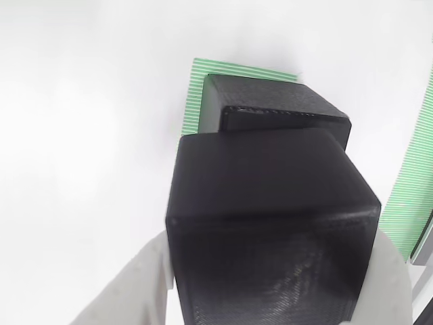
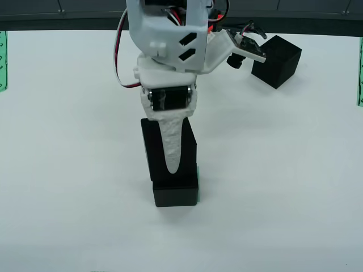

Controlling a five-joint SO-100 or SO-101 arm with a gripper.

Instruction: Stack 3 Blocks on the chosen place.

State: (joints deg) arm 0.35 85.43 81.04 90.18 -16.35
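Note:
In the view that rides on the gripper, a black block point(image 1: 270, 223) fills the foreground between my white fingers point(image 1: 128, 291). My gripper point(image 1: 270, 298) is shut on it. Just beyond it a second block point(image 1: 277, 108) sits on the green-striped chosen place point(image 1: 196, 95). In the view from the front, my gripper point(image 2: 172, 164) holds the block point(image 2: 156, 147) right over the lower block point(image 2: 176, 194), shifted a little left. Whether the two touch I cannot tell. A sliver of the green patch point(image 2: 198, 171) shows at the lower block's right side. A third block point(image 2: 276, 60) lies at the back right.
Another green-striped patch point(image 1: 414, 169) lies to the right in the gripper view. Green strips mark the left edge point(image 2: 3, 59) and right edge point(image 2: 359, 73) of the white table. A dark band point(image 2: 57, 20) runs along the back.

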